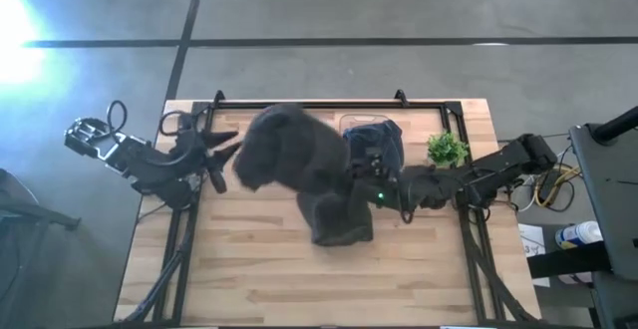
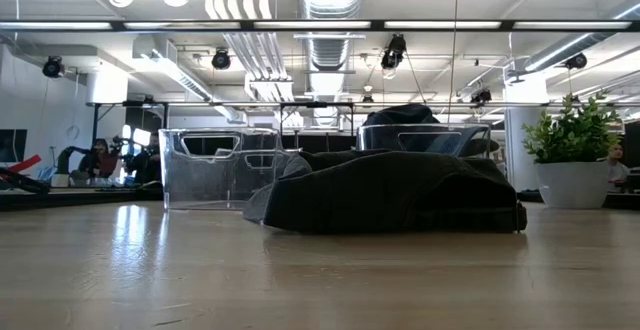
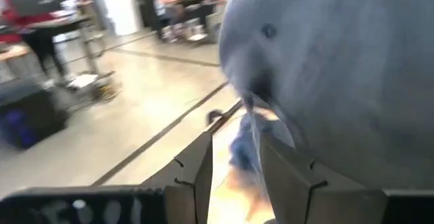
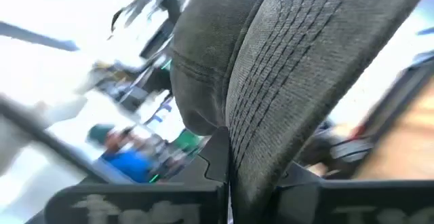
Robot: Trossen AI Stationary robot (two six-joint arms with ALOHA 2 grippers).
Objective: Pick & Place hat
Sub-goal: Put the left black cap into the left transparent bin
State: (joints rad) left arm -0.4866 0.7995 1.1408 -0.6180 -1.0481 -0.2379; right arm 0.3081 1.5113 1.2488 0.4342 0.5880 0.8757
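A dark grey hat (image 1: 289, 155) is held up above the table's far middle by my right gripper (image 1: 344, 182), which reaches in from the right. Its stitched brim fills the right wrist view (image 4: 285, 61). Another dark hat (image 1: 339, 219) lies flat on the table below it and also shows in the low view (image 2: 390, 192). My left gripper (image 1: 221, 150) is open at the table's left, pointing at the raised hat. In the left wrist view the hat's crown (image 3: 339, 68) hangs just beyond my left gripper (image 3: 234, 139); I cannot tell if they touch. My right gripper (image 4: 254, 173) pinches the raised hat's stitched brim (image 4: 261, 139) between its two fingers, at the brim's edge. The fingers come level from the table's right. The hat is lifted clear of the table, its crown out beyond the fingers toward the left.
Two clear bins (image 2: 220, 165) (image 2: 425, 138) stand at the table's far edge; the right one holds a dark blue thing (image 1: 377, 138). A potted plant (image 1: 447, 150) stands at the far right. The table's near half (image 1: 299, 289) is bare wood.
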